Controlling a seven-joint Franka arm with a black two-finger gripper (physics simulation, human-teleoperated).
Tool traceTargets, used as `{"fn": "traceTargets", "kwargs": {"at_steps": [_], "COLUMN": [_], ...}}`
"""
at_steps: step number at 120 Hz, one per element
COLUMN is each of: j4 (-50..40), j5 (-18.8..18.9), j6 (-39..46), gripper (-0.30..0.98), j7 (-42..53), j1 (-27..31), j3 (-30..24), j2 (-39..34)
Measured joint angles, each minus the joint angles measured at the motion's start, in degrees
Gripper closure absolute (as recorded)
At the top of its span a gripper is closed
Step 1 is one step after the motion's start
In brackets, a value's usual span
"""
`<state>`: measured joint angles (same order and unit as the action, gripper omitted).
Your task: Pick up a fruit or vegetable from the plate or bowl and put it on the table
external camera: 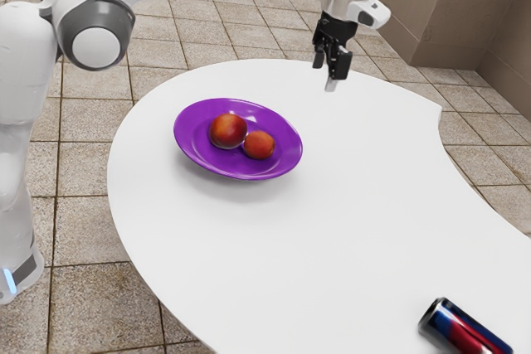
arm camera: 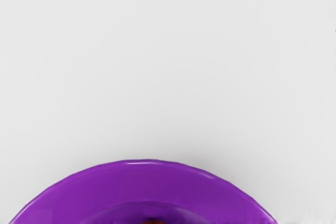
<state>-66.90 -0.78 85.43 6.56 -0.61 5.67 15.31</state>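
Item: claw (external camera: 328, 72), black, upper right of the exterior view, raised above the bench (external camera: 323, 230). Fingers apart, nothing clamped. Held high and pointing down, I judge, to allow a descent from above without brushing the plate's rim.

Item: plate (external camera: 284, 153), purple, wide-rimmed, resting on the bench, upper left of centre in the exterior view. Its raised rim likely keeps round contents from rolling away, and so calls for a grasp from overhead. The wrist view also takes in its curved edge and a sliver of red fruit.

Items, two: larger fruit (external camera: 227, 131) and smaller fruit (external camera: 259, 145), red-orange, both on the plate. Either would answer the task. They sit side by side; whether they touch I cannot tell. Each is near round, with no stem end to be made out and no clear long axis. The pair, taken together, runs from upper left to lower right. Fingers should go across that line, I judge, lest one fruit nudge the other.

Item: can (external camera: 466, 330), dark blue and red, lower right, lying on its side, long axis sloping down rightward; apparently no part of the job.

Outstanding, as I judge: reach, grasp, transfer to the bench.
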Motion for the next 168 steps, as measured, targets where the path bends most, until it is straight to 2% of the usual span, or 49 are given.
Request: {"fn": "traceTargets", "kwargs": {"at_steps": [40, 69, 106, 112, 121, 137, 152, 168], "j4": [0.53, 3.64, 3.52, 3.41, 0.75, -4.76, -8.28, -20.66], "j5": [0.02, 2.39, 2.89, 2.24, -1.09, -4.58, -5.61, -4.5], "j6": [-1.16, -0.86, -0.5, -0.03, 0.42, 1.07, 1.69, 3.22], "gripper": [0.0, 0.0, 0.0, 0.0, 0.0, 0.0, 0.0, 0.0], "j7": [5.41, 7.66, 7.17, 6.91, 6.48, 4.51, 2.42, 0.72], "j1": [0.06, 0.01, 0.06, -0.12, 0.4, 0.4, 0.01, 0.29], "j3": [0.01, 0.75, 1.45, 3.49, 8.61, 11.25, 11.2, 8.01], "j2": [0.17, 0.63, 1.56, 1.66, 1.51, 0.28, -3.0, -12.6]}}
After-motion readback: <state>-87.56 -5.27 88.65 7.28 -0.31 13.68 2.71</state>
